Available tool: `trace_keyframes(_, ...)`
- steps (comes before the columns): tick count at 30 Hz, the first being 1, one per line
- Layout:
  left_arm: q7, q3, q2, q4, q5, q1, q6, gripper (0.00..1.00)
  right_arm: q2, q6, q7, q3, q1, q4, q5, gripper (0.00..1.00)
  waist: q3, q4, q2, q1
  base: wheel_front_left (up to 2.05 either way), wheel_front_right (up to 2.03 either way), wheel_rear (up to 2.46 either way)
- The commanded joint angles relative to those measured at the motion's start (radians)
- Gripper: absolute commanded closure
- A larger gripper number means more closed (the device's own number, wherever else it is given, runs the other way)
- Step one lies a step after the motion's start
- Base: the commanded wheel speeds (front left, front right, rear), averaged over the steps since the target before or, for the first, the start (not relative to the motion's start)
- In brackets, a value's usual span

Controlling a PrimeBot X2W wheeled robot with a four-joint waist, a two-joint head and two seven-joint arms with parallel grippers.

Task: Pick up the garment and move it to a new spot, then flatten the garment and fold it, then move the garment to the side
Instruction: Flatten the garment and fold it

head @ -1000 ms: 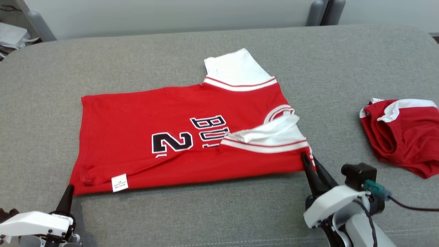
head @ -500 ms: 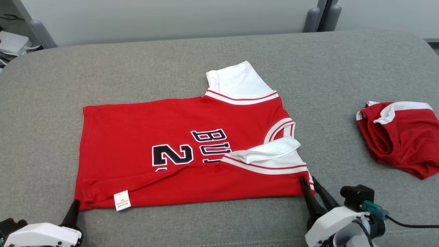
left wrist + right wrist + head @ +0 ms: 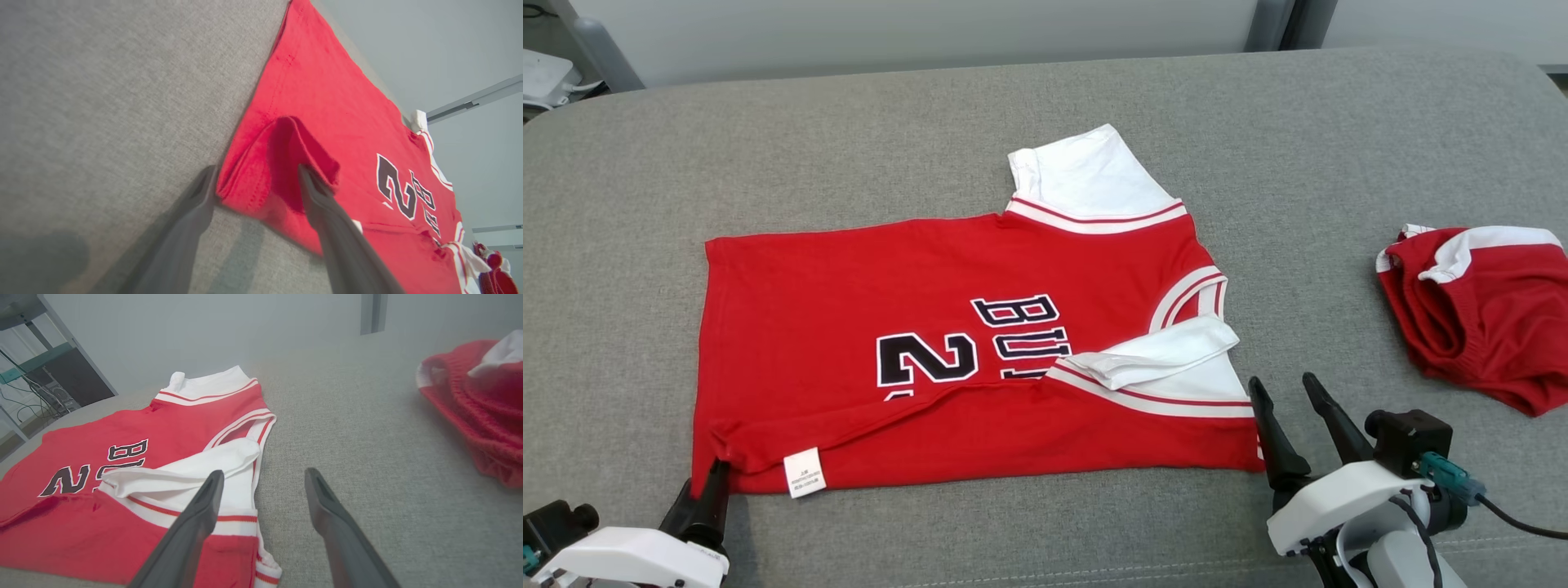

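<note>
Garment [image 3: 947, 343]: red jersey, spread on the grey padded surface [image 3: 1045, 106], about the middle of it in the head view. Its long axis runs left-right across my front, with the hem to my left and the neck and white sleeves to my right. The near long edge is folded up over the body in a strip that covers most of the digit next to the "2" and part of the "BU" lettering. A white label [image 3: 804, 472] shows on that strip near the hem. The near sleeve [image 3: 1168, 351] lies crumpled on top; the far sleeve [image 3: 1086, 175] lies flat, pointing away from me.

Left gripper [image 3: 255, 175]: fingers spread wide at the near hem corner. One finger is on the bare grey cloth just outside the hem and the other is tucked against a raised pucker of red fabric. The corner sits between them, not pinched.

Right gripper [image 3: 1282, 384]: fingers spread wide, nothing between them. Wrist view: one finger over the near shoulder corner, the other over bare surface.

Change from a second ago: my right fingers were pinched together on that shoulder corner, and now they stand apart, off it. The jersey's lay is unchanged. The head camera has shifted slightly.

Surroundings: a second red-and-white garment [image 3: 1486, 327] is bunched on the same surface, well apart to my right, beyond the right gripper.
</note>
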Motion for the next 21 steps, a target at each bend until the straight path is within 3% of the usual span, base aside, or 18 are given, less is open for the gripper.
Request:
trace_keyframes(1, -0.012, 0.022, 0.042, -0.016, 0.005, -0.045, 0.0, 0.0, 0.0, 0.0, -0.006, 0.017, -0.011, -0.031, -0.004, 0.0, 0.002, -0.002, -0.0001, 0.0, 0.0, 0.0, 0.0)
trace_keyframes(14, -0.101, -0.008, 0.129, -0.051, 0.081, -0.212, 0.0, 0.0, 0.0, 0.0, -0.006, 0.012, -0.074, -0.124, -0.021, 0.0, 0.015, -0.02, -0.0001, 0.0, 0.0, 0.0, 0.0)
trace_keyframes(21, -0.105, 0.104, 0.111, -0.081, 0.3, -0.203, 0.0, 0.0, 0.0, 0.0, -0.006, 0.006, -0.112, -0.161, -0.034, 0.0, -0.022, -0.023, -0.0001, 0.0, 0.0, 0.0, 0.0)
